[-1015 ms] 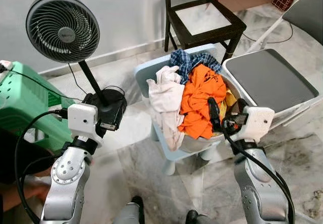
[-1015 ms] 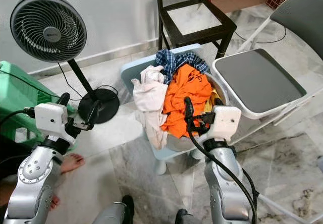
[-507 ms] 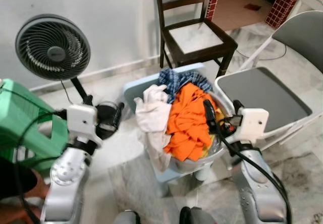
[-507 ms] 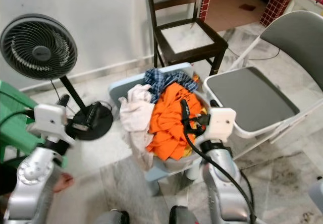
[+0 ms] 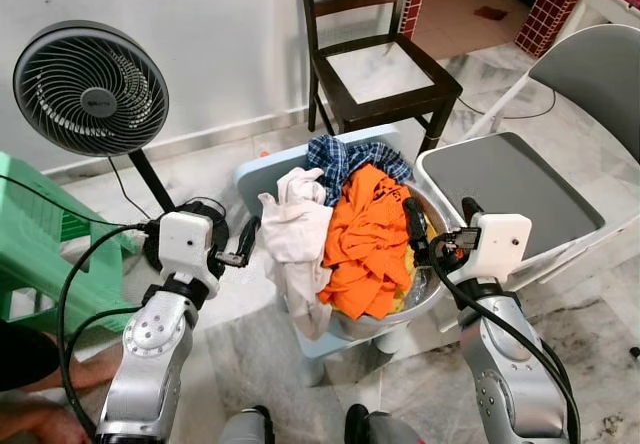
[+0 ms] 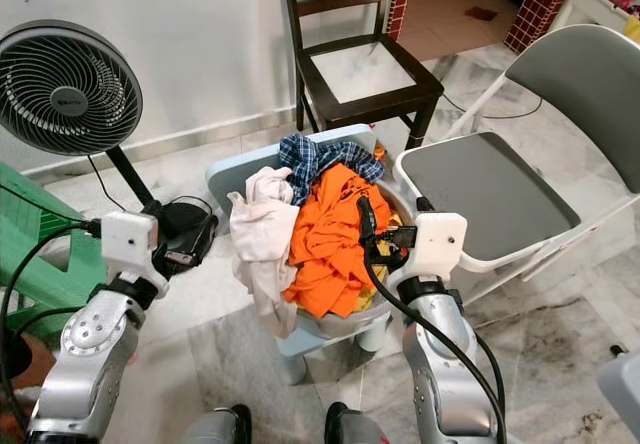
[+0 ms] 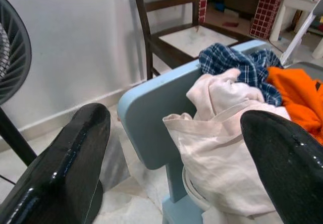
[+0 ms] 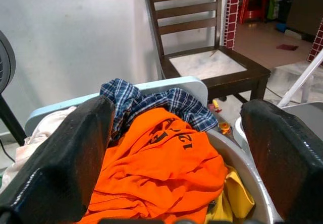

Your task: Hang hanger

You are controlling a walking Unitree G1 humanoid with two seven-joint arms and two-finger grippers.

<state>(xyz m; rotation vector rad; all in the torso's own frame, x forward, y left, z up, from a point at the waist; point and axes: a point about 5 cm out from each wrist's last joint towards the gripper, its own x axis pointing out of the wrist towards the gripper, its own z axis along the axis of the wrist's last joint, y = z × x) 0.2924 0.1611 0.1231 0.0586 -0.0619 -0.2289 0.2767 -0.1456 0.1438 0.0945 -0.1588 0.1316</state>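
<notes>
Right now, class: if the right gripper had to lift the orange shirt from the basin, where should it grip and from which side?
Probably the raised bunched folds at the top of the orange shirt, coming from above. It lies crumpled on top of the pile, its folds standing free, and the open right gripper hovers at the near rim of the basin. Lower parts drape among other clothes.

A heap of laundry fills a round grey basin [image 5: 427, 286] set on a pale-blue plastic chair [image 5: 254, 175]. An orange shirt [image 5: 375, 239] with dark print lies crumpled on top in the middle. A cream garment [image 5: 295, 234] sits beside it and droops over the basin's rim. A blue plaid shirt [image 5: 350, 154] is bunched against the chair's back, and a yellow cloth [image 8: 237, 199] is tucked under the orange shirt's edge.
</notes>
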